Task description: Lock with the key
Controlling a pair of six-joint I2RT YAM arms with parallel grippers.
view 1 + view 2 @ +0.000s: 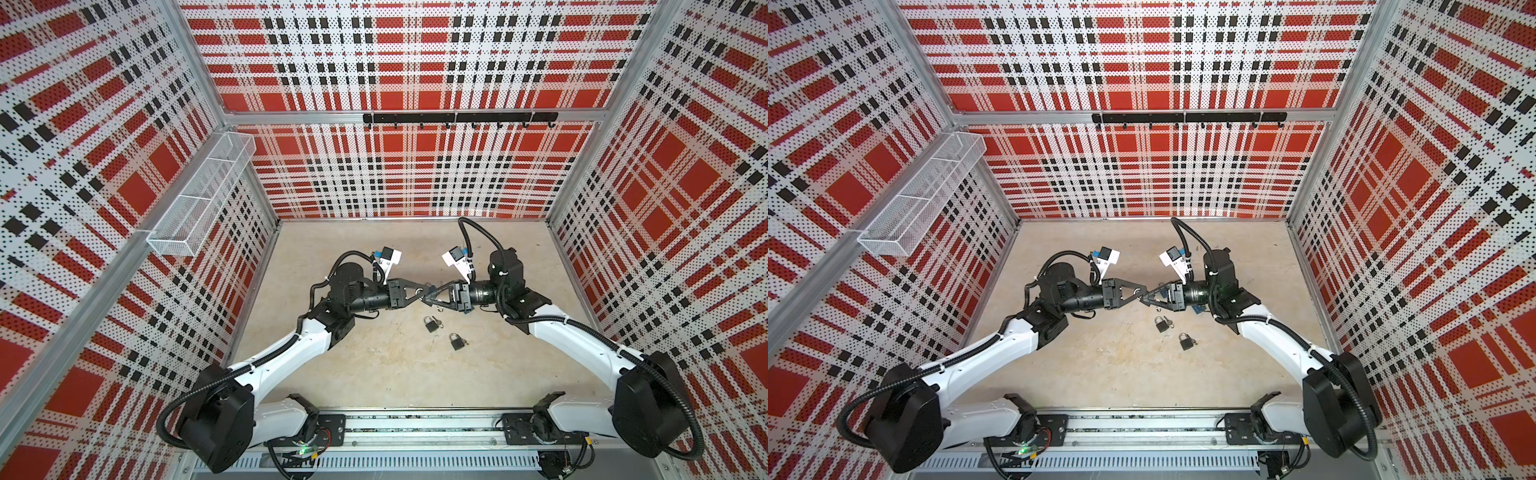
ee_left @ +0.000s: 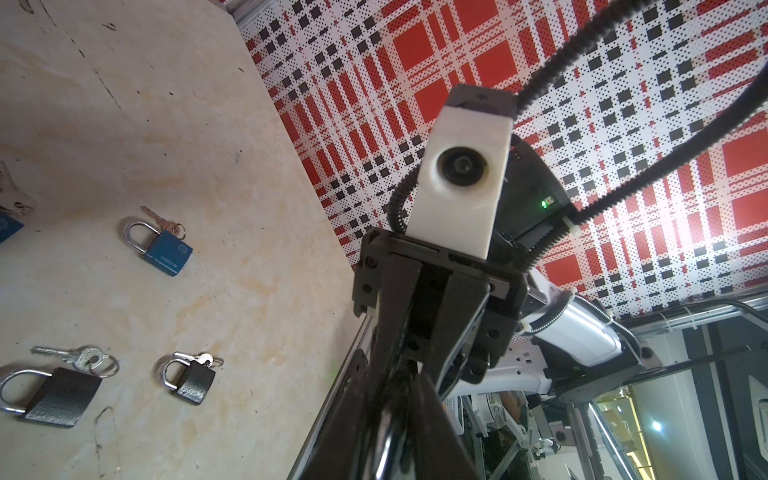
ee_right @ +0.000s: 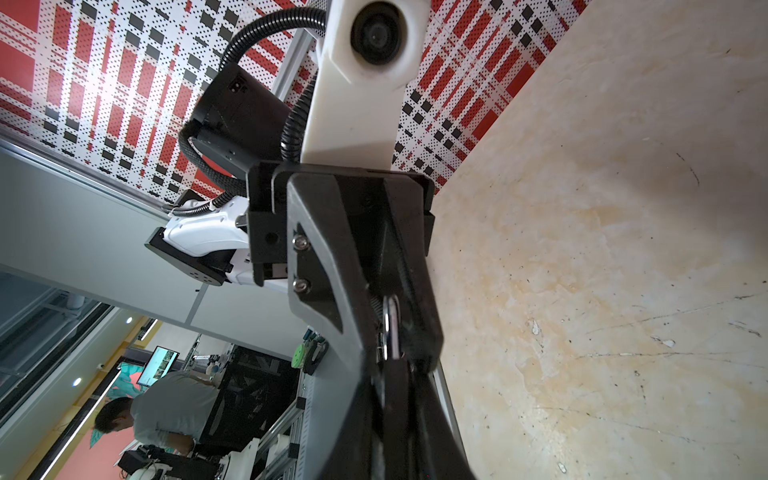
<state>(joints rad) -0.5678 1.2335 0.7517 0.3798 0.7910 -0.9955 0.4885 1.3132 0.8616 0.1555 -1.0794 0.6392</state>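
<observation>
In both top views my two grippers meet tip to tip above the middle of the table. My right gripper (image 1: 425, 301) (image 3: 399, 415) is shut on a black padlock; its silver shackle (image 3: 390, 328) sticks out toward the left gripper. That shackle lies between the fingers (image 3: 332, 257) of my left gripper (image 1: 430, 289) (image 2: 395, 436). Those jaws stand slightly open. The key is hidden.
Two black padlocks (image 1: 432, 323) (image 1: 457, 340) with keys lie on the table just in front of the grippers. The left wrist view shows them (image 2: 191, 380) (image 2: 54, 395) and a blue padlock (image 2: 166, 249) with keys. A wire basket (image 1: 199, 195) hangs on the left wall.
</observation>
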